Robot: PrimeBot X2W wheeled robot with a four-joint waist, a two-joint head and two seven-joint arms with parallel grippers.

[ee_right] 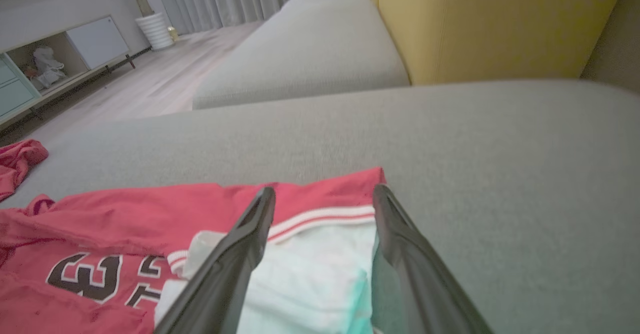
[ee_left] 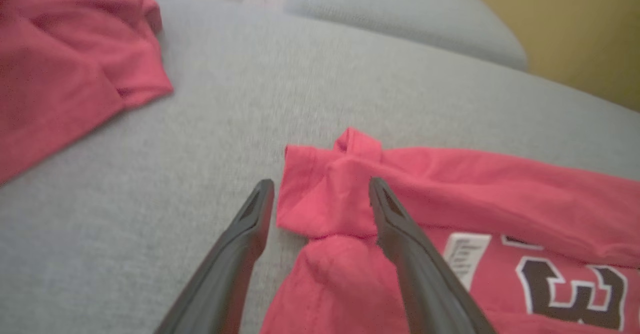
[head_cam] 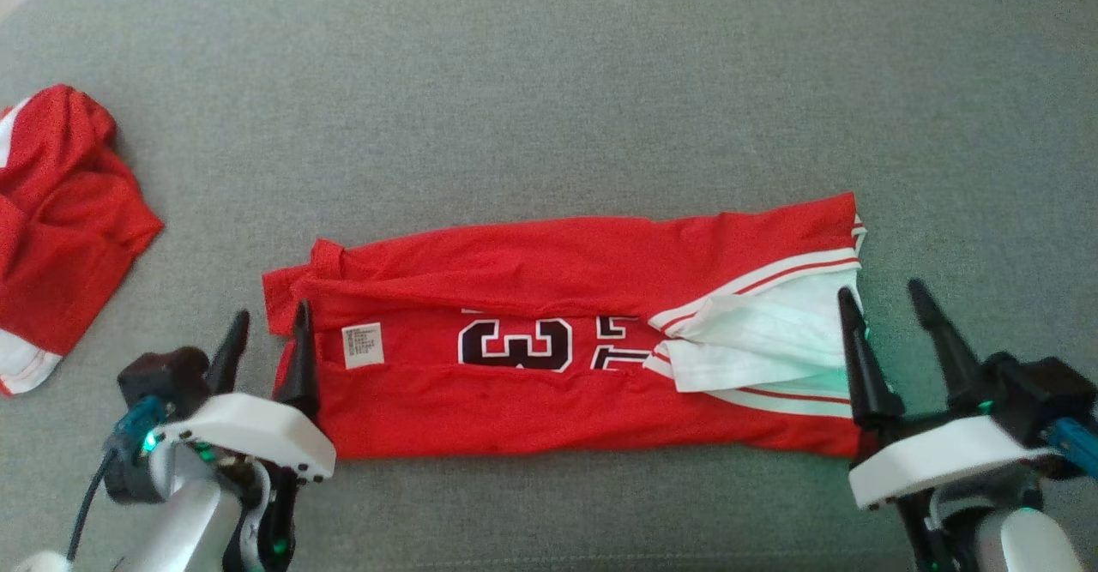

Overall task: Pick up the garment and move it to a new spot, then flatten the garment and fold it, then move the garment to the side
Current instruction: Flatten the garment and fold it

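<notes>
Near the front edge of the grey cushion, the red garment lay folded in a long strip. The left gripper at its left end and the right gripper at its white right end both stood with jaws spread, holding nothing. A crumpled red cloth lay at the left edge.

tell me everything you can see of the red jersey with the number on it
The jersey is red, thin-looking fabric, folded lengthwise into a long band with both long edges turned in, lying flat on the grey cushion. The gap shows a white label, a black, white-outlined 3 and a white panel with red-and-white striped trim. The open left gripper straddles its left end, the open right gripper its right; contact unclear.
</notes>
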